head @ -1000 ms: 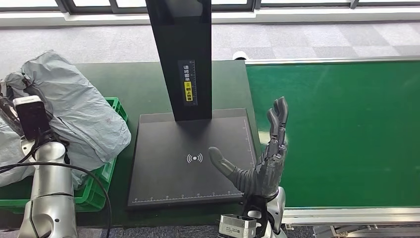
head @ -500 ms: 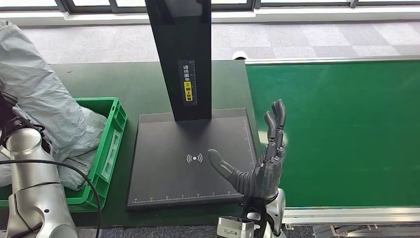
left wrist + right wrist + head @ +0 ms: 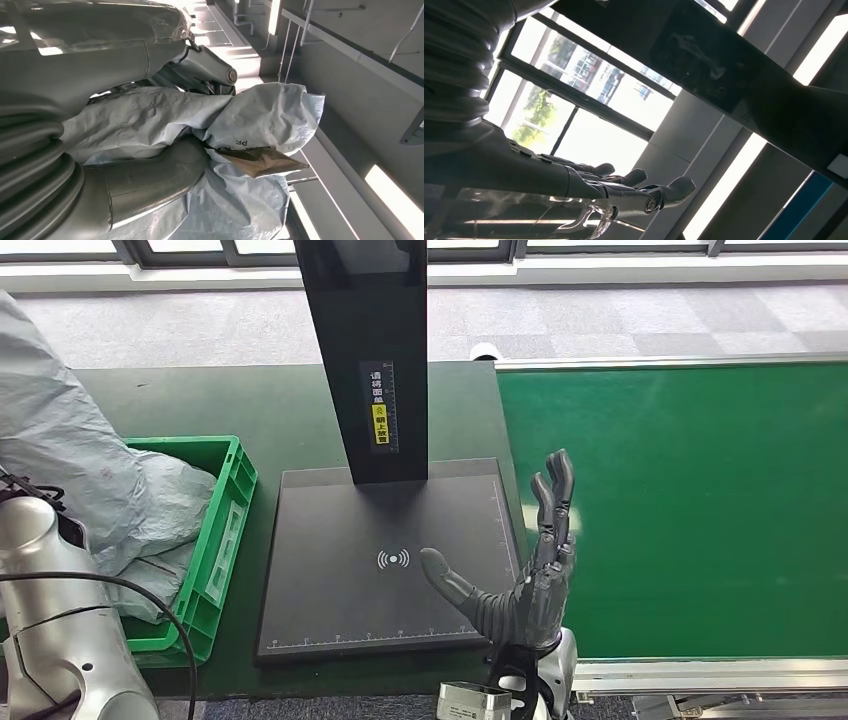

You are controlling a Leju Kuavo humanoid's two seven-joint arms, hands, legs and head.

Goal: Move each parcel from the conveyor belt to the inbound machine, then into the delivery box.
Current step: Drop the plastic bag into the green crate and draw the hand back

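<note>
One green conveyor belt (image 3: 700, 510) adjoins the black inbound machine (image 3: 385, 560) near windows.

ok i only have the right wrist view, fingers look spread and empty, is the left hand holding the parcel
Observer: Yes, in the left wrist view the left hand grips a grey parcel.
Operator: where is it
Observer: In the head view it sits over the green box, left of the inbound machine.
Operator: anything waiting on the belt
Observer: No parcel shows on the conveyor belt; the right hand hovers at its near left edge.
</note>
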